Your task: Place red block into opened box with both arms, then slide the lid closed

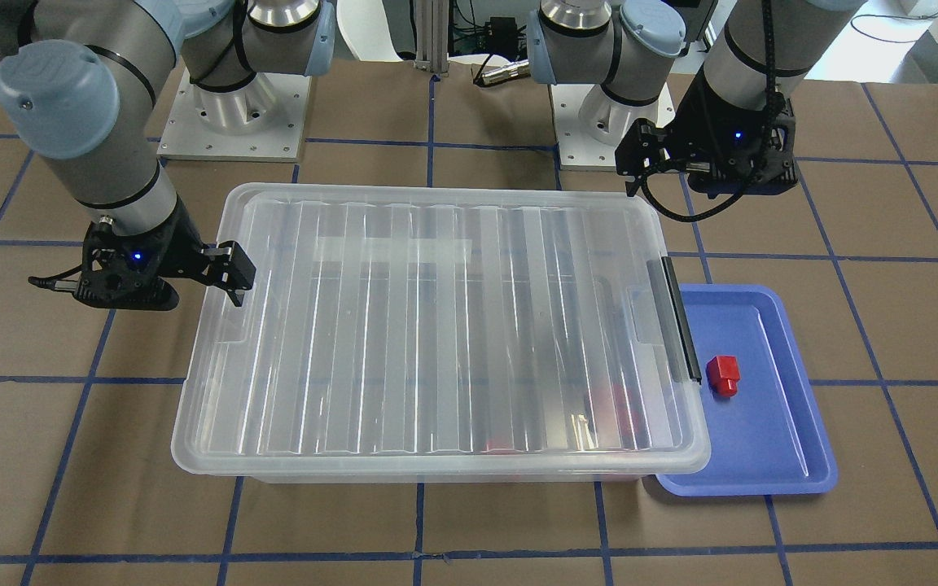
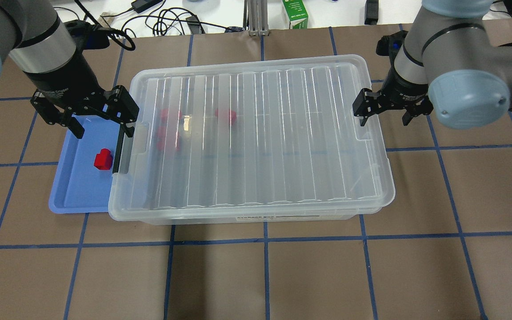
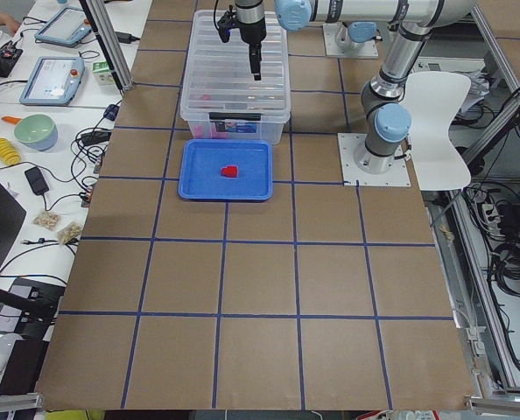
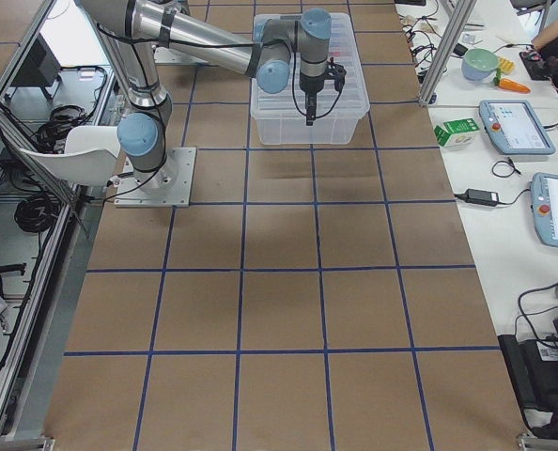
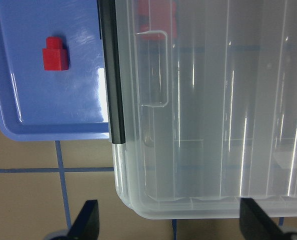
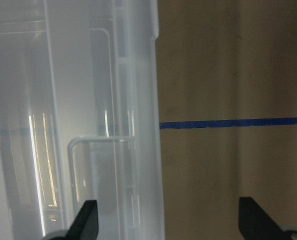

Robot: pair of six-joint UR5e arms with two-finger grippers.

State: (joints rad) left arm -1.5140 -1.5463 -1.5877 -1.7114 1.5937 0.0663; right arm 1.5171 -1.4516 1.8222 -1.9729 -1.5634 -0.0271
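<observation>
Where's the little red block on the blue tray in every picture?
Front-facing: red block at right of centre, on the blue tray.
Overhead: red block at left.
Exterior left: red block at upper middle, nearer the camera than the box.
Exterior right: not visible.
Left wrist: red block at top left.
Right wrist: not in it.
Landmark: the blue tray beside the box's black latch.

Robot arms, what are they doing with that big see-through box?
The left end effector and the right end effector are open at the short ends of the box, holding nothing. The lid lies flat over the box; blurry red shapes show through it. One red block sits outside on the blue tray.
</observation>
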